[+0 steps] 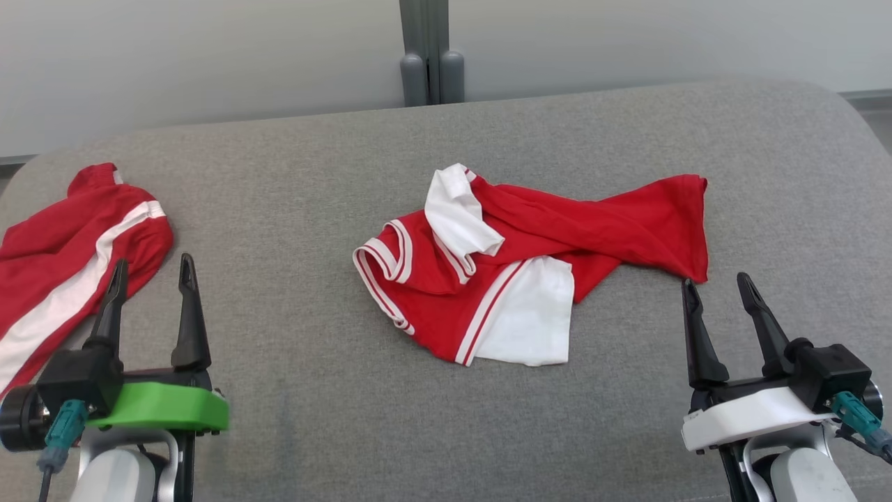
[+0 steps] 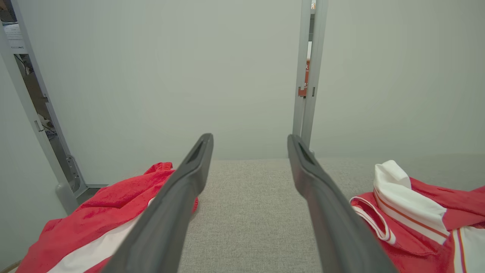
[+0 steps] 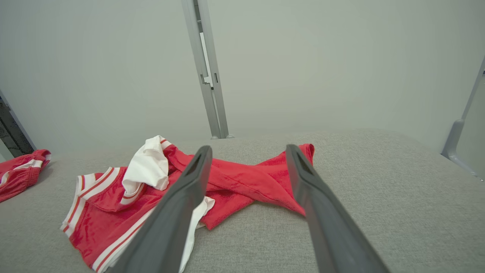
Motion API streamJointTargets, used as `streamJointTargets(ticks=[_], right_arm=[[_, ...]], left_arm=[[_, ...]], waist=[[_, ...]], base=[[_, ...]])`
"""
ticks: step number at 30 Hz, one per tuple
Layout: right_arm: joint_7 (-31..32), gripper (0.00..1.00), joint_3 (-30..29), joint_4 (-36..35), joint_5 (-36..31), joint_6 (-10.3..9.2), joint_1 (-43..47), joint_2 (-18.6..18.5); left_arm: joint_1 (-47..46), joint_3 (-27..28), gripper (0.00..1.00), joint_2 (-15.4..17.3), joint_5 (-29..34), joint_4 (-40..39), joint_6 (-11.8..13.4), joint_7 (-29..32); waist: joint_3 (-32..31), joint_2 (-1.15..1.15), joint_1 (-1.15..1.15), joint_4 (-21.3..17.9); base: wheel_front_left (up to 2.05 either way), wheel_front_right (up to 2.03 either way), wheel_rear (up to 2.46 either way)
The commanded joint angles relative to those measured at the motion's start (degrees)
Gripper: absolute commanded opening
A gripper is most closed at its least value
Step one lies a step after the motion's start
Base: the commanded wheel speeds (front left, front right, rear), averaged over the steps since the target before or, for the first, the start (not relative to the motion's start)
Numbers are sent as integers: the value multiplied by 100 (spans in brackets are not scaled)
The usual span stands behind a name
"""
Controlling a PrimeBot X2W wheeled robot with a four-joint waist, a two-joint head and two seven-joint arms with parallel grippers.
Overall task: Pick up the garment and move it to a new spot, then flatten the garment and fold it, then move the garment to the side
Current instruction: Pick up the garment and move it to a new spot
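Note:
A crumpled red and white garment (image 1: pixel 529 258) lies twisted in the middle of the grey padded surface (image 1: pixel 293 209); it also shows in the right wrist view (image 3: pixel 227 182) and at the right of the left wrist view (image 2: pixel 413 212). My left gripper (image 1: pixel 152 273) stands open at the lower left, nothing between its fingers (image 2: pixel 189 178). My right gripper (image 1: pixel 716 287) stands open at the lower right, just off the garment's right end, its fingers (image 3: pixel 303 178) empty and apart from the cloth.
A second red garment with a white stripe (image 1: pixel 66 258) lies at the left edge, beside my left gripper, and appears in the left wrist view (image 2: pixel 98 223). A grey post (image 1: pixel 428 52) stands behind the surface against a pale wall.

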Motion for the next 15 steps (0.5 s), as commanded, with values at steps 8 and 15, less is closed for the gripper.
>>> streamJointTargets(ticks=[8, 15], right_arm=[[173, 100, 125, -126, -105, -4, 214, -12], [267, 100, 243, -186, -128, -4, 348, -45]], left_arm=[[803, 298, 100, -211, 321, -189, -152, -2], [1106, 408, 100, -338, 342, -113, -296, -2]], waist=[[-368, 0, 0, 262], [-500, 0, 0, 283]], base=[[0, 0, 0], [0, 0, 0]])
